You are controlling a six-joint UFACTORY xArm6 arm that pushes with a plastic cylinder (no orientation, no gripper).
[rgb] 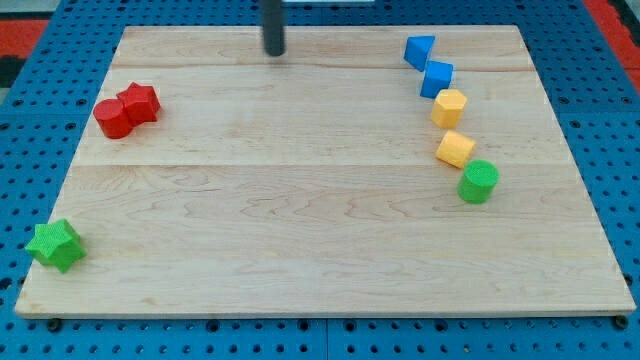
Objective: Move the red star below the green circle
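Observation:
The red star [140,101] lies at the view's upper left, touching a red round block [113,119] on its lower left. The green circle [478,181] stands at the view's right, at the lower end of a chain of blocks. My tip [274,51] is at the view's top centre, well to the right of the red star and far to the upper left of the green circle. It touches no block.
A green star [55,245] lies at the lower left corner of the wooden board [300,250]. Above the green circle run two yellow blocks [455,149] [449,106] and two blue blocks [436,78] [419,50].

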